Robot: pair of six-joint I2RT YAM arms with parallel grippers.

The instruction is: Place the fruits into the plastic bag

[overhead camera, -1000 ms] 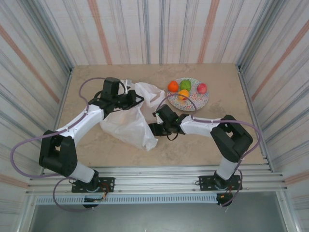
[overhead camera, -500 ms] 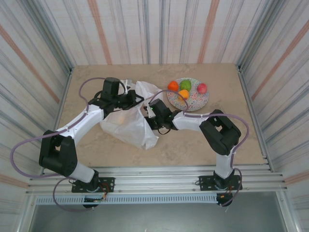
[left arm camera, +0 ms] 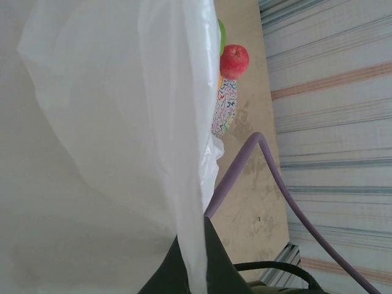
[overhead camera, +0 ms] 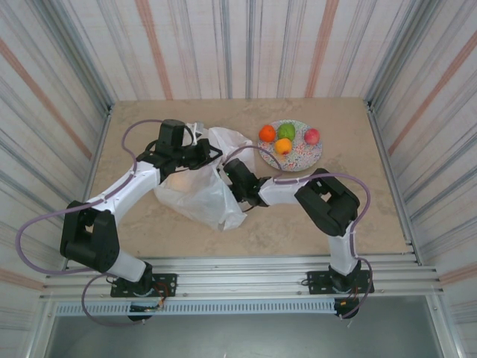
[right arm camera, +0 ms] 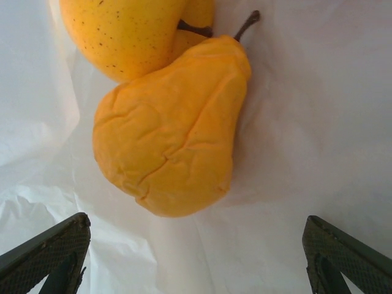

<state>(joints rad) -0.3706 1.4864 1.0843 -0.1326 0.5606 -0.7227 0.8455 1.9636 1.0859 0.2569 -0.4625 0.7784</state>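
Two dark fingers (right arm camera: 55, 251) of the right hand (right arm camera: 195, 245) stood spread wide at the lower corners of its wrist view, gripping nothing. Just ahead of them a pear (right arm camera: 174, 122), yellow-orange and dimpled, lay on the white film of the plastic bag (right arm camera: 306, 92). Its stem end touched a speckled yellow apple (right arm camera: 116, 30) behind it. Seen from above, this hand reached into the bag's right side, near the middle of the bench (overhead camera: 335, 209).

The left hand (left arm camera: 195, 242) was pressed together on a fold of the bag's film, pinching it; from above it sat at the bag's far edge. The bag lay crumpled on the left half of the bench, between the two arms.

Beyond the bag, to the far right, a speckled plate (overhead camera: 309, 156) carried four more fruits: an orange fruit (overhead camera: 267, 133), a green fruit (overhead camera: 286, 130), a red fruit (overhead camera: 311, 136) and a yellow-orange fruit (overhead camera: 283, 145). The first, second and fourth were bunched together, and the red one sat a little apart. A purple cable (left arm camera: 245, 159) crossed the left wrist view beside the film.
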